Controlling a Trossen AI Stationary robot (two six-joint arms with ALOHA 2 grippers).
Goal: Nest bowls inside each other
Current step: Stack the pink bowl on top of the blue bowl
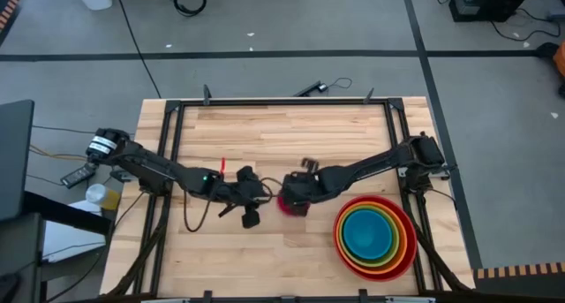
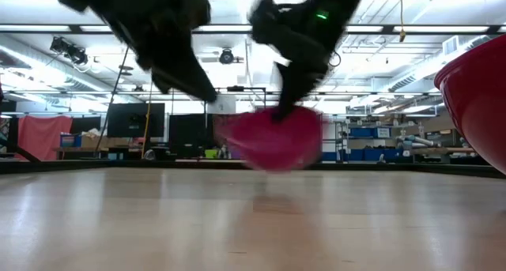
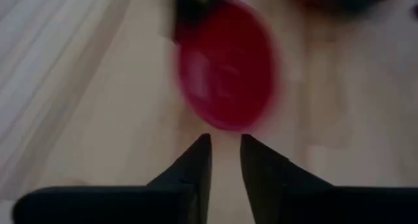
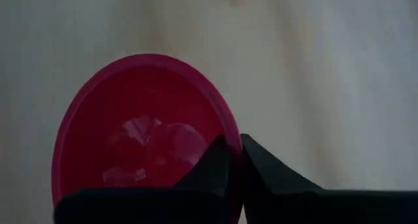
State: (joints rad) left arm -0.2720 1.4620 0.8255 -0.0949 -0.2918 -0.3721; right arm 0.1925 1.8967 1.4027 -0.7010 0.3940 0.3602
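Note:
A magenta bowl (image 1: 290,204) is near the table's middle, tilted, with my right gripper (image 4: 236,145) shut on its rim. In the low view the magenta bowl (image 2: 273,137) shows blurred and seems just clear of the wood. My left gripper (image 3: 225,144) stands right beside the bowl on its left, fingers a little apart with nothing between them; the magenta bowl (image 3: 225,64) lies just ahead of its fingertips. A stack of several nested bowls (image 1: 375,235), red outermost and blue innermost, rests on its base at the near right. My right gripper pinches the magenta bowl's rim (image 4: 225,129), one finger inside the bowl and one outside. The fingers come slanting down from the table's right. The bowl sits tilted in the hold, its hollow (image 4: 144,132) turned toward the wrist camera.
Black frame rails (image 1: 172,144) run along the table's left, right and far sides. Bare wood (image 1: 282,135) lies beyond the grippers and along the near left. The red wall of the stack (image 2: 474,97) rises at the right of the low view.

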